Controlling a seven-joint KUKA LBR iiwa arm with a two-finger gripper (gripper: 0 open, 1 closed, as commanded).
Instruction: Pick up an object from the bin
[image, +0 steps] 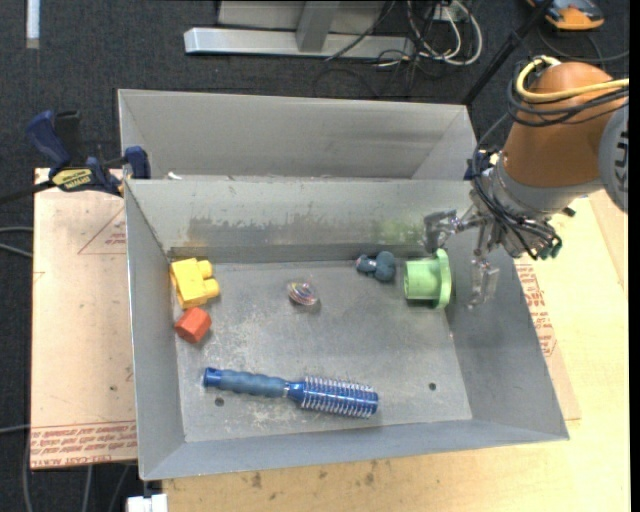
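Observation:
My gripper (462, 255) hangs at the bin's right side, over the right slope near the back wall. Its two fingers stand apart, open, and I see nothing between them. Just to its left lies a green cylinder-shaped piece (426, 280) on the bin floor, close to the lower finger (484, 280) but not between the fingers. A small dark blue-grey lump (378, 266) lies left of the green piece, against the back wall.
A yellow block (193, 281) and a red cube (193, 324) lie at the left. A small striped round thing (304, 294) sits mid-floor. A blue hairbrush (290, 390) lies along the front. The arm's orange cover hangs above the right rim.

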